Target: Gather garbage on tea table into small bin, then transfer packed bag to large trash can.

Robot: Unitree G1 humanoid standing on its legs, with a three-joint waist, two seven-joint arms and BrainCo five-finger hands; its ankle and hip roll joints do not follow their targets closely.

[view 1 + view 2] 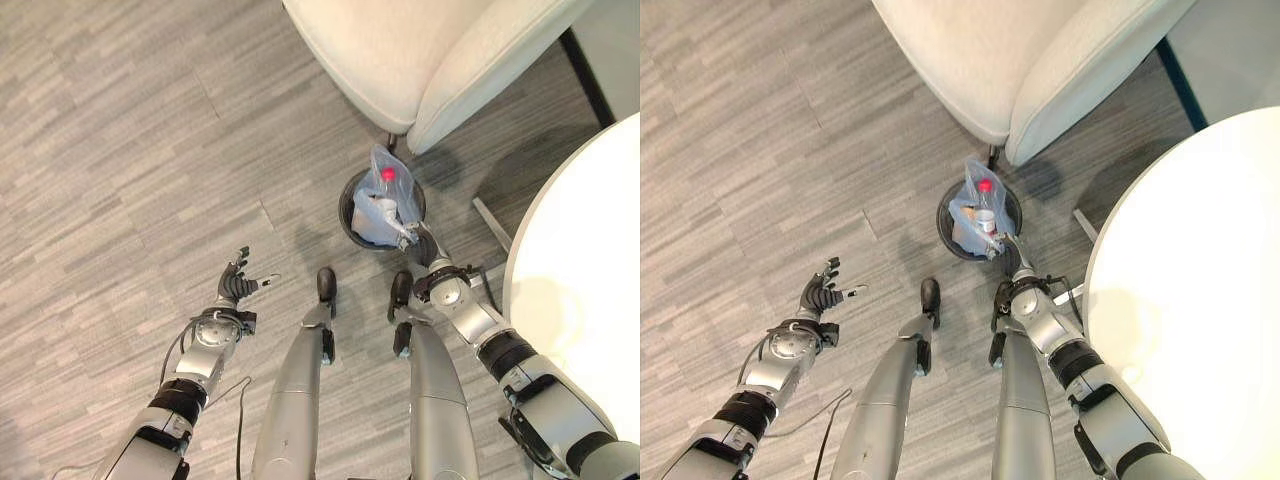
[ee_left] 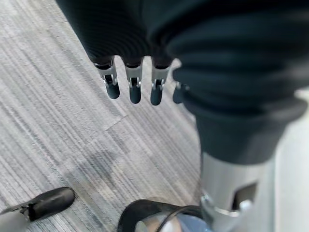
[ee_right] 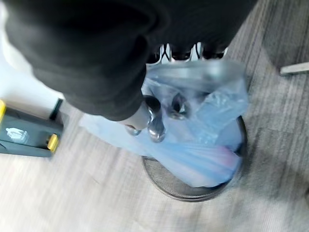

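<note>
The blue bag (image 1: 388,200) sits in the small bin (image 1: 349,212) on the floor, just past the round tabletop's (image 1: 590,290) edge. A bottle with a red cap (image 1: 387,175) pokes out of it. My right hand (image 1: 420,238) is at the bag, and I think its fingers pinch the plastic. My left hand (image 1: 236,286) hangs spread over bare floor. I judge I'm on the bag step. Next I need a firm hold and a straight lift out.

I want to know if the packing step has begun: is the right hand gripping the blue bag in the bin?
Yes, the right hand has its fingers curled into the blue bag, which sits in the small bin.
</note>
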